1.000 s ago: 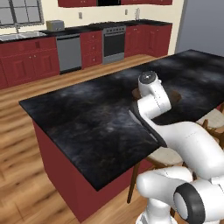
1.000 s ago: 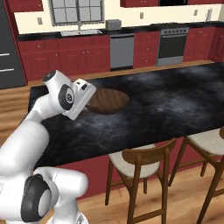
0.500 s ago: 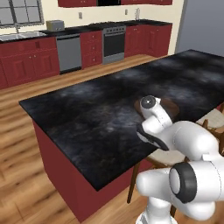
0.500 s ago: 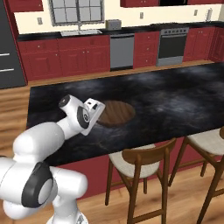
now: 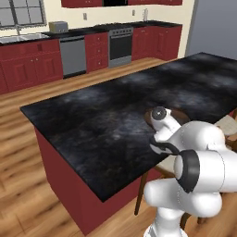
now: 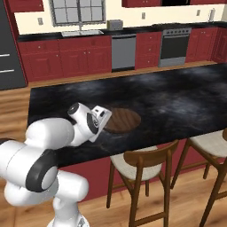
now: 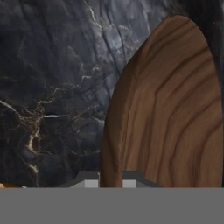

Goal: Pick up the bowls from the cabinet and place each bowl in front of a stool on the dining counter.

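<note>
Tool (image 7: 110, 177) first: its two tips sit close together, pinched on the near rim of the wooden bowl (image 7: 168, 113), one tip inside the rim and one outside, so the bowl is in its hold. Biggest thing in play is the bench (image 6: 177, 95), the long island with the glossy black marbled top, and the bowl sits low over it or on it near the front edge — the base views do not show for certain whether the base of the bowl touches the stone. In the right base view the wooden bowl (image 6: 121, 119) lies just behind the nearest stool (image 6: 142, 162), slightly to its left, which looks a fair spot for a place setting. My judgement is that the step in hand is the set-down: bring the bowl flat onto the stone before letting go, because a rim grip on a wide shallow bowl will tip it if it is freed while one side hangs high. Keep it back from the bench edge, and open the tips only enough to clear the rim — then lift straight up, so that the inner tip does not drag the bowl along.
</note>
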Controlling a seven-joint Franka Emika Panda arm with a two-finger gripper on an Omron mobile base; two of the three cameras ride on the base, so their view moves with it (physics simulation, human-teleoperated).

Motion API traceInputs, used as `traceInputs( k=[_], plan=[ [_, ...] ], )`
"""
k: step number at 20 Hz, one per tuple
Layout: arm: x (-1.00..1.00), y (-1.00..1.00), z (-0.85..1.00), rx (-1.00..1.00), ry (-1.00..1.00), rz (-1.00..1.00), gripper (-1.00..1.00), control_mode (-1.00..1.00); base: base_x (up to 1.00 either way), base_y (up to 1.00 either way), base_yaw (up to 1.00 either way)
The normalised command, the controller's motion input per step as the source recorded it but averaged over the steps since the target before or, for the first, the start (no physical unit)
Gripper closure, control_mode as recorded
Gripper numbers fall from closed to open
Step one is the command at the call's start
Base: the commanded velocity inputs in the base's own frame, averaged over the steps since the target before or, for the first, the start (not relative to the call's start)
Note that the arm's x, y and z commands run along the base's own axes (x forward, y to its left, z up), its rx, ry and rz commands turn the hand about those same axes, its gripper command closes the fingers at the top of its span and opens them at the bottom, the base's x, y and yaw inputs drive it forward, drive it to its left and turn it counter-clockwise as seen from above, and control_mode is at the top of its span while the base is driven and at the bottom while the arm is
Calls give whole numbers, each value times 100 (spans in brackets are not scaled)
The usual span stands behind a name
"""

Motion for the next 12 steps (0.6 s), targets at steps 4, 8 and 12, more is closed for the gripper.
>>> traceInputs(
  k=[4,8,12],
  plan=[
    [16,-17,-28,0,9,-9,100,-100,0,0,0],
    [12,-1,-24,0,3,-3,100,-100,0,0,0],
    [19,0,-13,7,0,0,100,-100,0,0,0]
  ],
)
